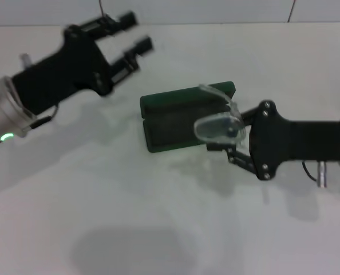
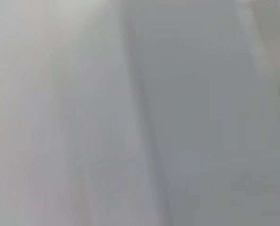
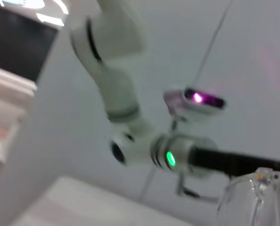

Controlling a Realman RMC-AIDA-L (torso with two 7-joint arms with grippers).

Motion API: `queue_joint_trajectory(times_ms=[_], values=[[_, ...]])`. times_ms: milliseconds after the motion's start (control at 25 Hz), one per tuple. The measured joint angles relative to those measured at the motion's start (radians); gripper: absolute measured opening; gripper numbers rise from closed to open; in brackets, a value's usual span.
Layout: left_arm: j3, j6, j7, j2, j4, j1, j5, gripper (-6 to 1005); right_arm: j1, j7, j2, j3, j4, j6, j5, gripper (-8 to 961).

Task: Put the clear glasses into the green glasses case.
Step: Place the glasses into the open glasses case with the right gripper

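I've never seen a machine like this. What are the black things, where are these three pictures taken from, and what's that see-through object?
The black things are the two arms of one robot, each ending in a gripper. The head picture looks down from the robot's head onto a white table. On it lies the green glasses case, open, dark inside. The right gripper holds the clear glasses at the case's end nearest that arm, not yet inside. The left gripper hovers apart with its fingers spread, holding nothing.

The other two pictures come from cameras on the wrists. The left wrist one shows only a blurred pale surface. The right wrist one looks across at the other arm, with part of the clear glasses in the corner.
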Motion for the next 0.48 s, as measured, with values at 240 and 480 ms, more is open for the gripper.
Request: queue_joint_trajectory(times_ms=[240,480], values=[[0.0,-0.113,-0.003,-0.013,0.003,0.07,-0.131,471,-0.049,0.096,0.032,-0.042,-0.252,0.324,-0.188,210],[0.0,-0.162,-0.003,-0.015,0.007,0.106,-0.135,471,-0.116,0.136,0.033,-0.328,-0.466,0.715,-0.254,221]])
